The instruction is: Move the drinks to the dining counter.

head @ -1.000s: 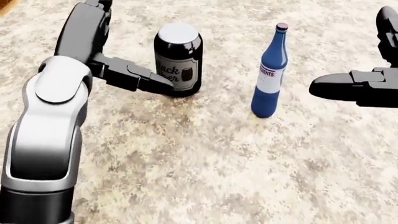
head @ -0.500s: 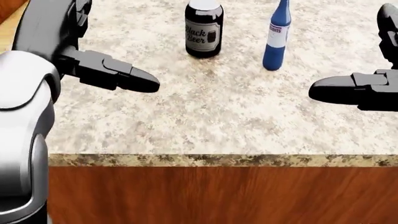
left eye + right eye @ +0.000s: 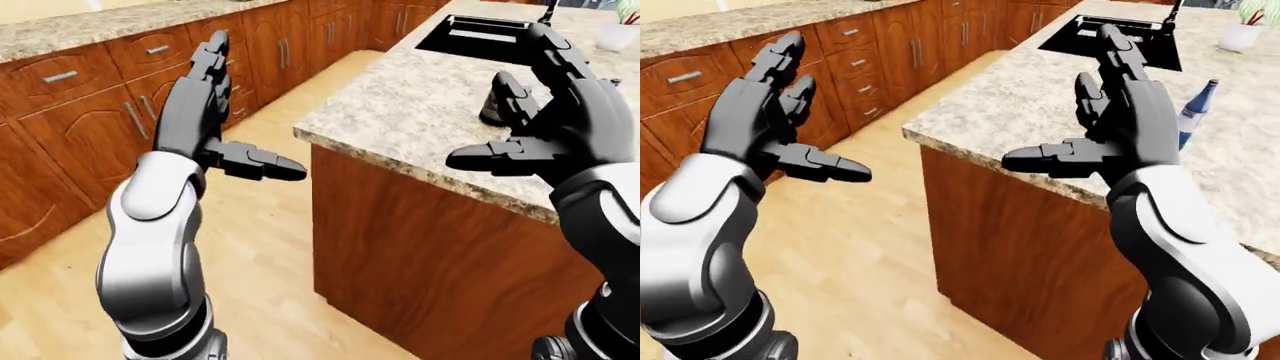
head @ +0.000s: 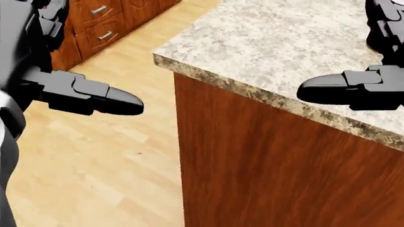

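Granite-patterned counter (image 3: 420, 112) on wood cabinetry fills the right-eye view, the left hand (image 3: 760, 120) and right hand (image 3: 1120, 127) both raised with fingers spread and empty, and the blue bottle (image 3: 1193, 112) standing beyond the right hand, where a careless swing might topple it.

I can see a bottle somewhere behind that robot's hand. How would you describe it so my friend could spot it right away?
Look at the speckled stone counter with the black sink set into it. In the right-eye view, just right of the robot's raised right hand, stands a slim blue bottle with a white label. It is the only blue thing on the counter; the white pot stands higher in the view.
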### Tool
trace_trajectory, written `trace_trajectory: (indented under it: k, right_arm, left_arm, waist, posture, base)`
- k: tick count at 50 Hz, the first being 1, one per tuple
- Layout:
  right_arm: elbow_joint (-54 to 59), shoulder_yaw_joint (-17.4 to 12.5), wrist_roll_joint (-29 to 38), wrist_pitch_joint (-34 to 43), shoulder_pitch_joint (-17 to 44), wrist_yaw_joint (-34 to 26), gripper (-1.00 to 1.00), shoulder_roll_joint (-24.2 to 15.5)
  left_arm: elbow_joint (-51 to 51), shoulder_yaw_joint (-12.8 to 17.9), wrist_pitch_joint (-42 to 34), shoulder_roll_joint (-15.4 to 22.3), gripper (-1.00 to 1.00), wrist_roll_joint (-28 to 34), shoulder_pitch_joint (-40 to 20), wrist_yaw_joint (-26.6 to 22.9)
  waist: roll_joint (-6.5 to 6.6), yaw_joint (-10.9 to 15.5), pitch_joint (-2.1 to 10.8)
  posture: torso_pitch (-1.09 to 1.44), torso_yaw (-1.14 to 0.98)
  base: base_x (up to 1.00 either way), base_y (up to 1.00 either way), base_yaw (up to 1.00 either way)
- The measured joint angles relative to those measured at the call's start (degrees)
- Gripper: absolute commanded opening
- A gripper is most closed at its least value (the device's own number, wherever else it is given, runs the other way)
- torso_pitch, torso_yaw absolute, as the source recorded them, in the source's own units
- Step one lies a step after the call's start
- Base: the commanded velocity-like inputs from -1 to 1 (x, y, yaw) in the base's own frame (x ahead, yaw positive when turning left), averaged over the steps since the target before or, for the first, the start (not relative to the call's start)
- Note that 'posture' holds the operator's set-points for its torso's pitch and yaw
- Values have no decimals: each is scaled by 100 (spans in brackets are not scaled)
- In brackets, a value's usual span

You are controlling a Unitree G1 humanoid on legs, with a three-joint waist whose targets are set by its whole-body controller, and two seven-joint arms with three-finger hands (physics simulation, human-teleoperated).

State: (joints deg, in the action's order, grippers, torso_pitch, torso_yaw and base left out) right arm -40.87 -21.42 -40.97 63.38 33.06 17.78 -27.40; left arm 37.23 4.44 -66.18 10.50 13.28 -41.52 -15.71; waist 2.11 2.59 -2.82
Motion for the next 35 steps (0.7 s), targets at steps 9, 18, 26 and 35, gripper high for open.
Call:
trace_trajectory:
  k: [9, 18, 26, 35]
  right_arm:
    - [-20, 74, 109, -87, -38, -70, 100, 62]
    - [-103, 0, 266, -72, -300, -33, 100, 199]
    - [-306, 104, 426, 171, -229, -28, 100, 370]
    - [-508, 272, 554, 231, -305, -191, 100, 503]
  left_arm:
    - [206, 249, -208, 191, 100, -327, -73, 194]
    - [432, 131, -361, 141, 100, -711, 142, 344]
    - [845, 328, -760, 364, 100, -960, -125, 427]
    - [1201, 381, -1145, 402, 100, -1085, -48, 596]
  waist:
    - [-558, -39, -122]
    - [-718, -50, 3]
    - [65, -133, 7]
    - [-373, 15, -51]
  posture:
    - [0, 0]
    - [0, 0]
    - [0, 0]
    - [0, 0]
  base:
    - [-3, 0, 100]
    - [-2, 0, 100]
    - [-1, 0, 100]
    - [-1, 0, 100]
